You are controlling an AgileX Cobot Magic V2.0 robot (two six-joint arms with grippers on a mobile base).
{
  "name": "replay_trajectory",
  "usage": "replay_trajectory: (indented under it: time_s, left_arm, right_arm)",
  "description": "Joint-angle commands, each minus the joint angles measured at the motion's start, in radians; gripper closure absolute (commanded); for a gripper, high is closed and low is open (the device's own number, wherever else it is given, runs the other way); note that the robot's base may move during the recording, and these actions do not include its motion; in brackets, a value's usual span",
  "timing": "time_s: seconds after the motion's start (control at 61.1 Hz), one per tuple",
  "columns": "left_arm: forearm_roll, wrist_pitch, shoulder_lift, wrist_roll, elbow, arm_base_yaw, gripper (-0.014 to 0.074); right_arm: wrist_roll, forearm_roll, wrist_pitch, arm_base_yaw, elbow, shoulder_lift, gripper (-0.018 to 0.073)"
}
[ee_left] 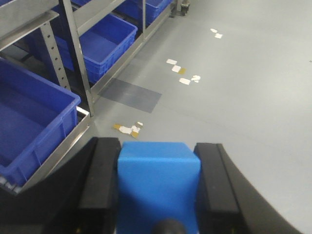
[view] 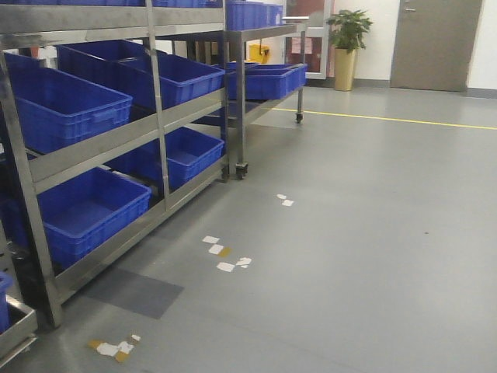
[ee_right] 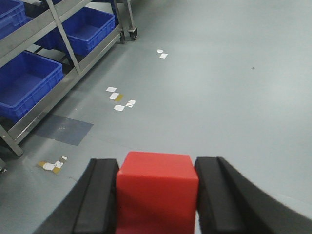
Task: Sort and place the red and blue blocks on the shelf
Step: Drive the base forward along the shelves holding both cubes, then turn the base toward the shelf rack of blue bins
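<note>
A bright blue block fills the space between the black pads of my left gripper, which is shut on it above the grey floor. My right gripper is shut on a bright red block, also held over the floor. The shelf, a multi-tier steel rack, stands along the left of the front view. It also shows at the upper left as the shelf in the left wrist view and the shelf in the right wrist view. Neither gripper appears in the front view.
Large blue bins sit tilted on the rack's tiers. A second wheeled rack with blue bins stands farther back. Tape marks dot the floor, with a yellow line, a potted plant and a door at the far wall.
</note>
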Motion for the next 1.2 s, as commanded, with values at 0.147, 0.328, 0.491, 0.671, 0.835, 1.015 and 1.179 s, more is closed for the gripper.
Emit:
replay_trajectory:
  time_s: [0.147,0.328,0.491,0.671,0.835,1.015,1.179]
  left_arm:
    - [0.01,-0.08,0.006,-0.009,-0.028,0.002,0.0473]
    - [0.01,-0.08,0.006,-0.009,-0.028,0.002,0.0473]
    - [0.01,-0.08,0.006,-0.009,-0.028,0.002,0.0473]
    - [0.01,-0.08,0.006,-0.009,-0.028,0.002,0.0473]
    - [0.01,-0.08,0.006,-0.009,-0.028,0.002,0.0473]
    - [0.01,-0.08,0.006,-0.009,-0.028,0.002,0.0473]
    - [0.01,-0.08,0.006,-0.009,-0.028,0.002,0.0473]
  right_arm:
    - [-0.001,-0.013,-0.091,-0.004,-0.028,0.0,0.0503]
    - [-0.001,-0.013,-0.091,-0.004,-0.028,0.0,0.0503]
    - [-0.001,-0.013,-0.091,-0.004,-0.028,0.0,0.0503]
    - [-0.001,-0.013,-0.091,-0.004,-0.028,0.0,0.0503]
    - [-0.001,-0.013,-0.091,-0.004,-0.028,0.0,0.0503]
    - [-0.001,-0.013,-0.091,-0.004,-0.028,0.0,0.0503]
    - [-0.001,-0.013,-0.091,-0.004,-0.028,0.0,0.0503]
